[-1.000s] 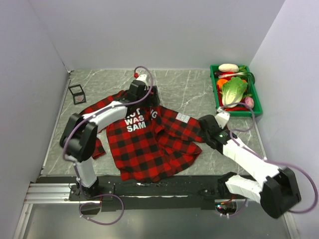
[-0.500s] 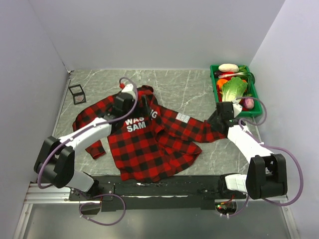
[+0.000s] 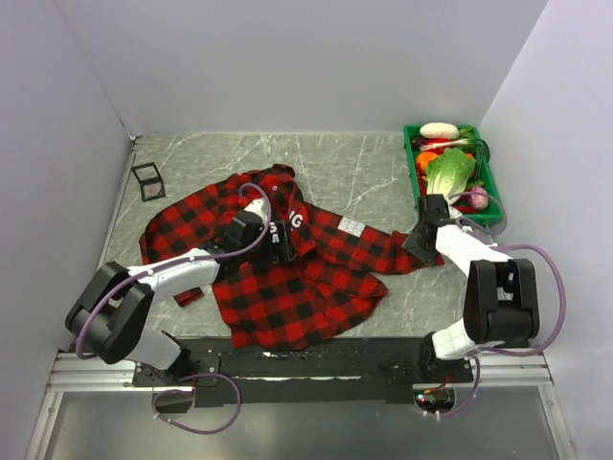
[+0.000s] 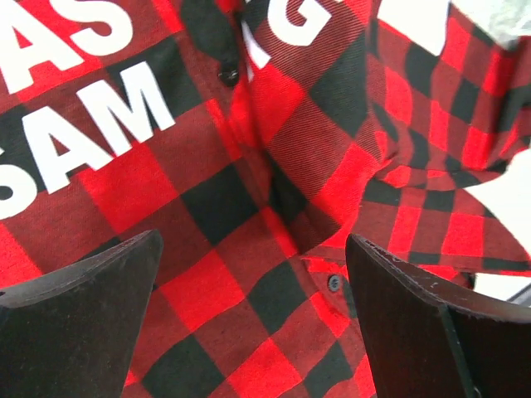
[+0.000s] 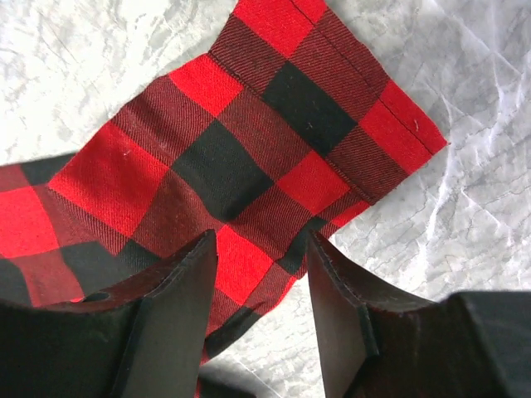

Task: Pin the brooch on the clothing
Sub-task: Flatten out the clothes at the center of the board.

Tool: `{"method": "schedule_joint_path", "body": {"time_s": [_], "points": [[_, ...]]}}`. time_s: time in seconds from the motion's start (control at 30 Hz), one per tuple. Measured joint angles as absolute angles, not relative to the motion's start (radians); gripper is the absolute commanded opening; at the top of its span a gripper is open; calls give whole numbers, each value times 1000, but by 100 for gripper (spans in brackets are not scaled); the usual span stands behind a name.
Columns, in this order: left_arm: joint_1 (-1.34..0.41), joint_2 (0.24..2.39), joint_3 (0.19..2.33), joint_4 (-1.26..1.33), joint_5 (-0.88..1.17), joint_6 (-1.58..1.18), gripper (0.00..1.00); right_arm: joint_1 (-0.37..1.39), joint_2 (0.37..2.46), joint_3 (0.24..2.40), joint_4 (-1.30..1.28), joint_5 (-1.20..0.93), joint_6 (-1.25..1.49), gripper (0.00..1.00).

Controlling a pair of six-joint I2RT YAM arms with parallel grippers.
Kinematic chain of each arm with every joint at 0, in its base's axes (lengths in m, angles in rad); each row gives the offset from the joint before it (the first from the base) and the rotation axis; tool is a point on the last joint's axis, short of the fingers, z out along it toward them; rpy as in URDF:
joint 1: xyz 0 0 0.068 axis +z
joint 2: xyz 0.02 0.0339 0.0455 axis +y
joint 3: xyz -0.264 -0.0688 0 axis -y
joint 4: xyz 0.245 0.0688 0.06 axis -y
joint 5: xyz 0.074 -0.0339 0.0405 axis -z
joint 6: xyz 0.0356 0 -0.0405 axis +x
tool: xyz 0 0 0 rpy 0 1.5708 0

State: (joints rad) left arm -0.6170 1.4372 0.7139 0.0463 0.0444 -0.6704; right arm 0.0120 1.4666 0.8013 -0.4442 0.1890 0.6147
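The clothing [image 3: 297, 273], a red-and-black plaid shirt with white letters, lies spread on the grey marble table. My left gripper [image 3: 278, 240] hovers over its chest, wide open. In the left wrist view the left gripper [image 4: 255, 249] frames the button placket, with the letters "SAM" [image 4: 91, 133] to the left and nothing between the fingers. My right gripper [image 3: 420, 240] is at the shirt's right sleeve end. In the right wrist view the right gripper [image 5: 261, 249] stands partly open astride the cuff [image 5: 315, 108] edge. The brooch is not visible in any view.
A green crate [image 3: 414, 172] of vegetables stands at the far right, just beyond the right gripper. A small open black box sits at the far left. A white label [image 3: 351, 226] lies on the shirt. Walls close in the left, back and right.
The left gripper has drawn back from the collar to over the chest lettering. The right arm has swung outward to the right sleeve cuff, and its jaws have narrowed.
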Motion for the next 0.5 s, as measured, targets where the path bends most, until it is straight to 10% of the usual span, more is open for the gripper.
{"method": "schedule_joint_path", "body": {"time_s": [0.5], "points": [[-617,1427,662,94,56,-666,97,12,1588,875,-512,184,605,37]]}}
